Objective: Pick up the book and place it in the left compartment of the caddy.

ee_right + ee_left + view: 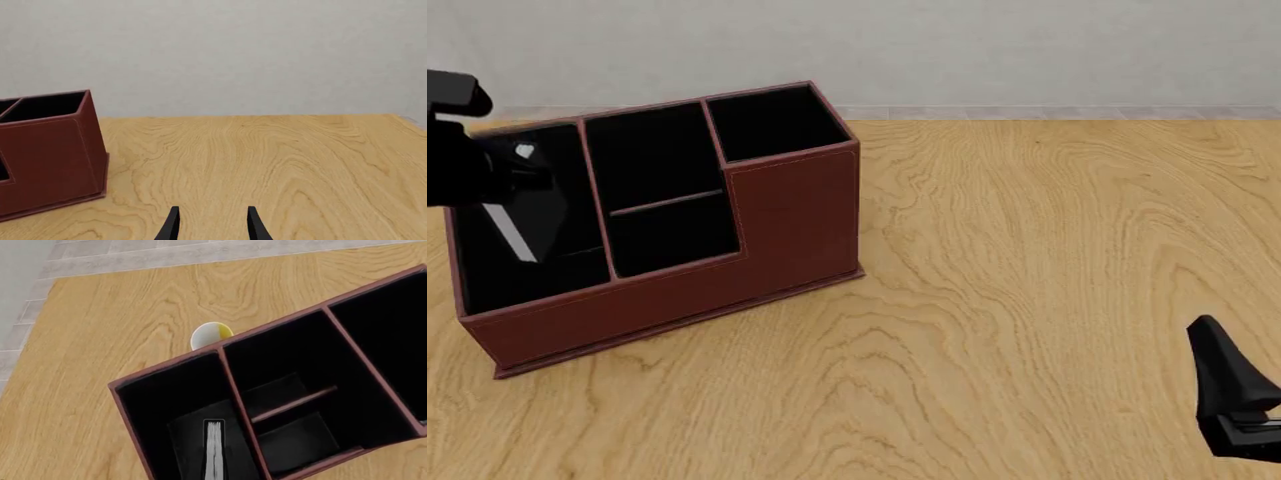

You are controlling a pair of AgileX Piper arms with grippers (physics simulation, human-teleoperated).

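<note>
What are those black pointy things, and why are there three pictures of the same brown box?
They are two robot arms in a computer simulation, steered by a person. One picture is from a camera above and behind the arms. The other two are from small cameras on each arm, just behind its tool. On the wooden table stands a reddish-brown caddy, a desk box with black sections. A small white and yellow round thing sits behind it. The left tool holds a thin black book down inside the left compartment. The right tool is open and holds nothing.
</note>
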